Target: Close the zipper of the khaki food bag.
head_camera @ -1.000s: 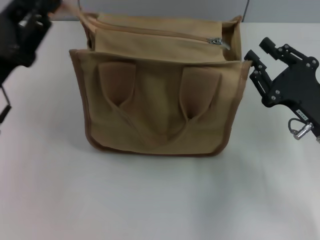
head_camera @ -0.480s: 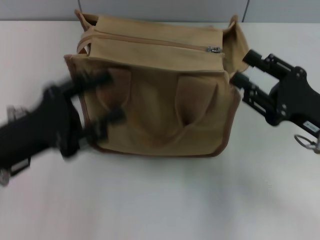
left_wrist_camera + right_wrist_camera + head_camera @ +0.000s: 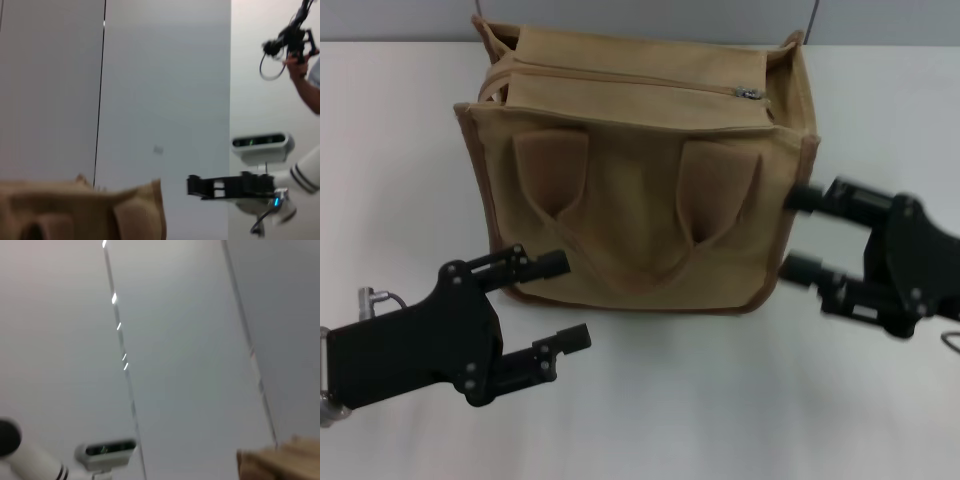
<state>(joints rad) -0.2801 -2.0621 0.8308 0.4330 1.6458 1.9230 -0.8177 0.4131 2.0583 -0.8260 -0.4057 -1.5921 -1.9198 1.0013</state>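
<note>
The khaki food bag (image 3: 640, 200) stands upright on the white table, one looped handle facing me. The zipper (image 3: 620, 80) runs along the top panel, and its silver pull tab (image 3: 750, 95) sits near the right end. My left gripper (image 3: 560, 305) is open and empty, low at the front left, its fingertips just short of the bag's lower left corner. My right gripper (image 3: 792, 233) is open, with its fingertips at the bag's right side wall. The bag's top also shows in the left wrist view (image 3: 75, 210) and a corner of it in the right wrist view (image 3: 285, 460).
The white table (image 3: 720, 400) spreads in front of and beside the bag. A grey wall panel (image 3: 620, 15) stands behind it. In the left wrist view my right gripper (image 3: 225, 186) shows far off, and a person's hand (image 3: 300, 65) holds a device.
My left arm has swung from the back left corner down to the front left of the bag. My right gripper has moved along the bag's right side. The bag shifted slightly.
</note>
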